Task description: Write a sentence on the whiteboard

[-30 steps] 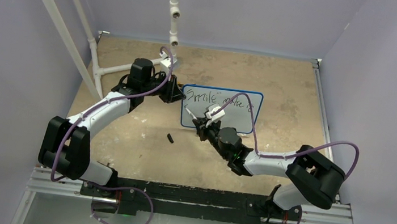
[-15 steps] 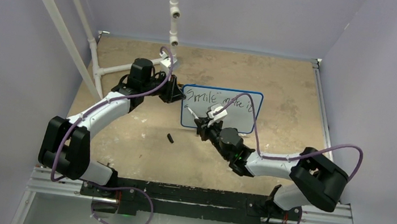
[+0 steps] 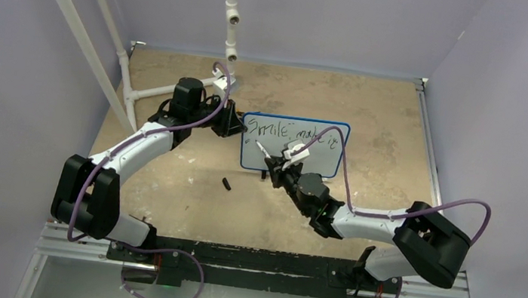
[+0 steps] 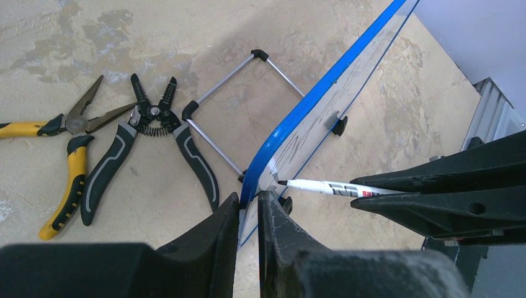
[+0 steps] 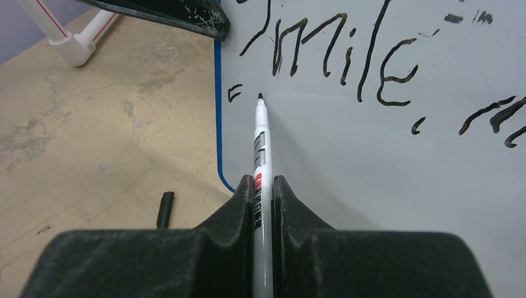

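Observation:
The whiteboard (image 3: 320, 160) stands tilted on the table with its blue frame (image 4: 313, 102). The sentence (image 3: 293, 131) reads "Smile, make it" in one top line, and part of it shows in the right wrist view (image 5: 347, 56). A small mark (image 5: 234, 94) lies below it at the left edge. My left gripper (image 3: 237, 124) is shut on the board's left edge (image 4: 248, 202). My right gripper (image 3: 276, 164) is shut on a white marker (image 5: 261, 143). The marker's tip is at the board's lower left, at or just off the surface.
A black marker cap (image 3: 226, 184) lies on the table in front of the board's left end. Yellow pliers (image 4: 62, 161), black wire strippers (image 4: 142, 143) and the board's metal stand (image 4: 229, 93) are behind it. A white pipe frame (image 3: 169, 92) stands at the back left.
My right arm has shifted to the right, and the marker tip has moved slightly right and up on the lower left of the board. The left arm and the board have not moved.

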{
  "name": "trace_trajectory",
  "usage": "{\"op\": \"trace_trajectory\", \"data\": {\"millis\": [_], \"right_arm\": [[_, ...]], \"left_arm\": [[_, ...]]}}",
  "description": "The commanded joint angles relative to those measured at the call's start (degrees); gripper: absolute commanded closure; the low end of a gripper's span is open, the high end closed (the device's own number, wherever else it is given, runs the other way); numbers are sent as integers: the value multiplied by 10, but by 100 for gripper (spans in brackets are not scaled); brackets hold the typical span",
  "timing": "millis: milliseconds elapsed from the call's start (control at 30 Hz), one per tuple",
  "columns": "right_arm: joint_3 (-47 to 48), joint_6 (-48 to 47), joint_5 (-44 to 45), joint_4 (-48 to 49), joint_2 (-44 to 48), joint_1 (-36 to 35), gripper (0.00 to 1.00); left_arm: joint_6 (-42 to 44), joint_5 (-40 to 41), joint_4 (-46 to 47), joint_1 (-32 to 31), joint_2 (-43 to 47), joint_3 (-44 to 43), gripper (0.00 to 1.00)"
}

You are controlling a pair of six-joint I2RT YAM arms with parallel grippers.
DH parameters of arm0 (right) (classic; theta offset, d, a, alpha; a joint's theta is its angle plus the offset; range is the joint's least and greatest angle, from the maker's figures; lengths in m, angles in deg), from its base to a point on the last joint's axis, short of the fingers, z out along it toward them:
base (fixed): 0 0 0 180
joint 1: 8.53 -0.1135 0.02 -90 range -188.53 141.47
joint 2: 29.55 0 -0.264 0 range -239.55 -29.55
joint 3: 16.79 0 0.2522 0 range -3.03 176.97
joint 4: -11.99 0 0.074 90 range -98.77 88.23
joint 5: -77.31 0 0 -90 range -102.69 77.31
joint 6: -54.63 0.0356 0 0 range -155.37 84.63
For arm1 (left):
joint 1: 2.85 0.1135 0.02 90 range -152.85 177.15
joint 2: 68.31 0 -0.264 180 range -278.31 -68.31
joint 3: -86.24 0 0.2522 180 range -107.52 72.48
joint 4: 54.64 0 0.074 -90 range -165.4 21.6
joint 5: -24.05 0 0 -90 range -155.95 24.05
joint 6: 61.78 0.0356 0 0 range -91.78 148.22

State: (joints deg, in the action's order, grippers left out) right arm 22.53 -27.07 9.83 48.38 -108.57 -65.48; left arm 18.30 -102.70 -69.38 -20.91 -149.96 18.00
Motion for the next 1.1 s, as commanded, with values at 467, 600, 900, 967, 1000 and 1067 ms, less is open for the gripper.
{"op": "trace_trajectory", "data": {"millis": [467,600,900,967,1000,1067], "right_arm": [[23,-4,12,-10,-17,-1,100],[26,0,9,-24,-21,-2,100],[21,9,22,-39,-15,-2,100],[19,11,35,-39,-10,-2,100],[18,12,44,-39,-8,-2,100],[16,15,54,-40,-3,-2,100]], "left_arm": [[-3,-7,15,-3,11,-3,85],[-3,-7,14,-2,11,-3,85],[-3,-7,15,-3,11,-3,85],[-3,-8,15,-2,11,-3,85],[-3,-8,15,-2,11,-2,85],[-3,-7,15,-2,11,-2,85]]}}
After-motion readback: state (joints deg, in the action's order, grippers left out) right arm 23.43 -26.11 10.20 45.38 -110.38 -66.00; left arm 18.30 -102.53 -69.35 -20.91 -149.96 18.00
